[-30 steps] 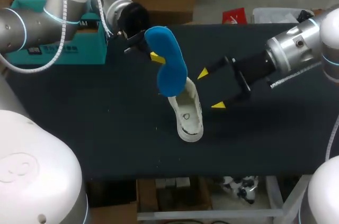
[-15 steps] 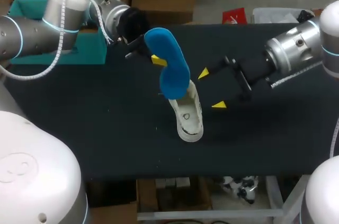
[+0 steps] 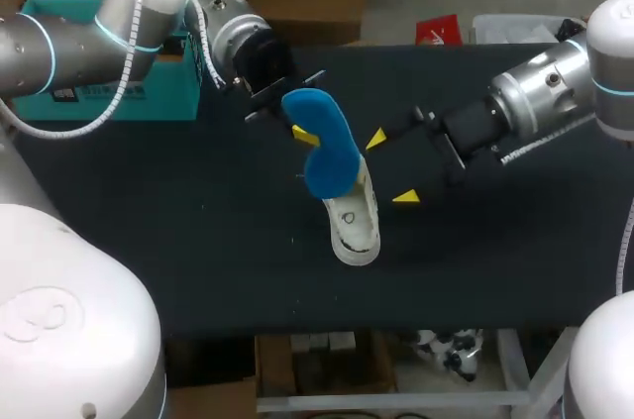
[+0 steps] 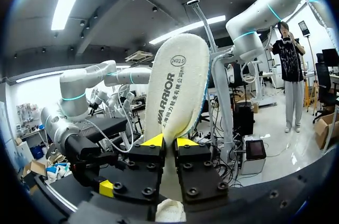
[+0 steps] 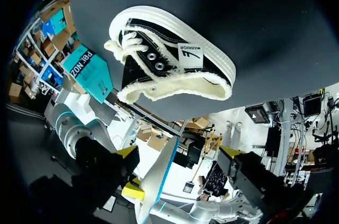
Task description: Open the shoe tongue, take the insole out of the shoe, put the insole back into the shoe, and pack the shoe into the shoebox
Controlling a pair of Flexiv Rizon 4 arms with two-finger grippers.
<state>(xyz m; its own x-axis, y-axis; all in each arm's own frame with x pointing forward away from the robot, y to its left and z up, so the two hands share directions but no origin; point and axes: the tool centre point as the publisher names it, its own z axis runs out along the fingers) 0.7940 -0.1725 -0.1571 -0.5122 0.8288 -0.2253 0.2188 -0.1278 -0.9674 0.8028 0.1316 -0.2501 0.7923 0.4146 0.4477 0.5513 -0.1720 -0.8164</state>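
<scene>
Insole, blue-topped with a cream fleece underside (image 3: 325, 142), poised over the shoe for reinsertion.
The left gripper (image 4: 169, 142) is clamped on it, the lower end aimed at the opening of the black canvas shoe with white rubber sole (image 3: 355, 216) resting on the black table (image 3: 198, 241). The right gripper (image 3: 391, 168) is spread wide beside the shoe, apparently to steady it. The insole is now lower and nearer the shoe.

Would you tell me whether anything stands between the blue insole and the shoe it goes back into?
Nothing visible does: the insole in the left gripper hangs right over the shoe, and the open right gripper sits beside them.
</scene>
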